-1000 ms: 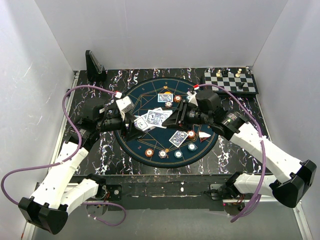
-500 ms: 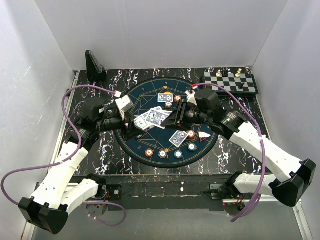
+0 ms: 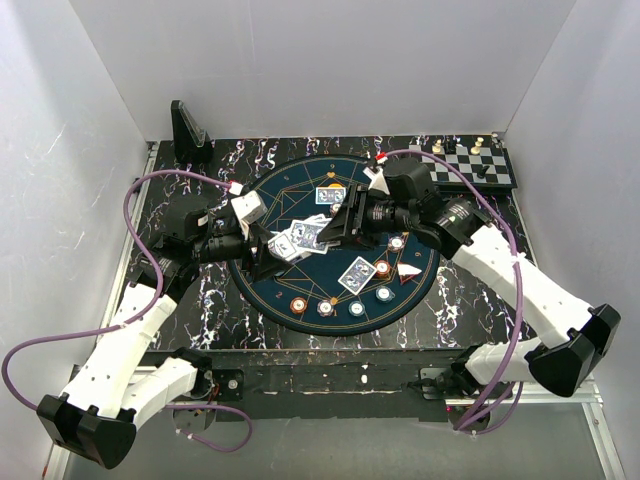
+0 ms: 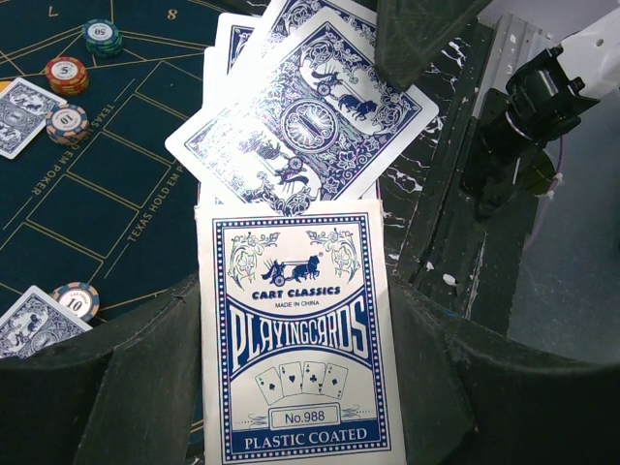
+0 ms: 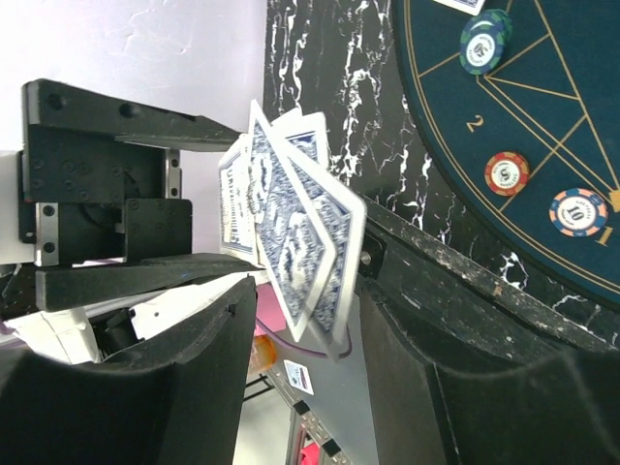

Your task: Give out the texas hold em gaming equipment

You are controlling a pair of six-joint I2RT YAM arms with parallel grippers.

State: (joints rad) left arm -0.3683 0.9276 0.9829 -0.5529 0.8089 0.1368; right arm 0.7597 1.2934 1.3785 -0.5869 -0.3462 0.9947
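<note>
Carefully now — my left claw [image 4: 295, 387] is clenching the deck [image 4: 291, 310] above the mat [image 4: 87, 194], left of its middle; the right claw [image 5: 300, 320] is hanging released around the fanned cards [image 4: 310, 126] — closing askew, I'm risking dragging several out together.

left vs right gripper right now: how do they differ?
Grip: the left gripper is shut on the cards. The right gripper is open, with a finger on either side of the cards' far edge and gaps showing.
Direction: in the top view the left gripper reaches in from the left of the mat, and the right gripper reaches in from the right.
Shared: both meet at the same cards, held above the mat.
</note>
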